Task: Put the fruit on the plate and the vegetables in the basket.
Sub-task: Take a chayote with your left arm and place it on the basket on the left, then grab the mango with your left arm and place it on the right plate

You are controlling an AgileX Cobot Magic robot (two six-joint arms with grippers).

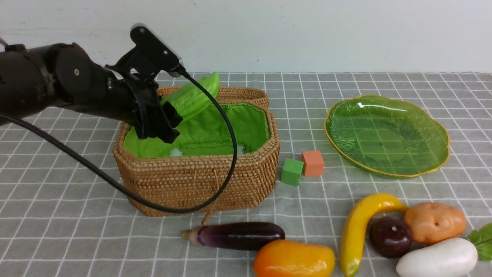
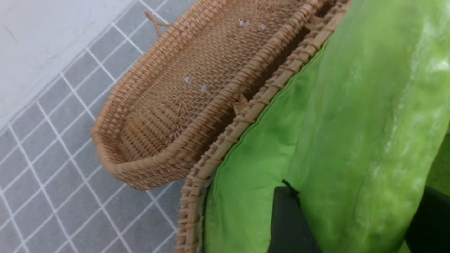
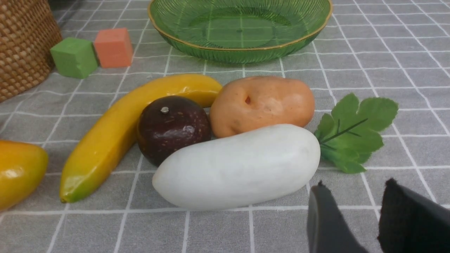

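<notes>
light-green gourd [image 1: 194,96] tilted over basket [image 1: 200,181]

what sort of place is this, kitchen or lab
Probably a robot test bench, not a kitchen: gridded grey cloth, bare white wall, and a black robot arm holding a gourd over a basket.

Looks like a robotics lab bench rather than a home or shop: bare white wall [image 1: 326,34], grey white-gridded cloth [image 1: 57,184] as work surface, glossy plastic-looking banana [image 1: 355,234] and mango [image 1: 294,259], green cube [image 1: 291,171] beside orange cube [image 1: 313,163], black robot arm [image 1: 57,84] trailing an exposed cable [image 1: 235,150].
</notes>
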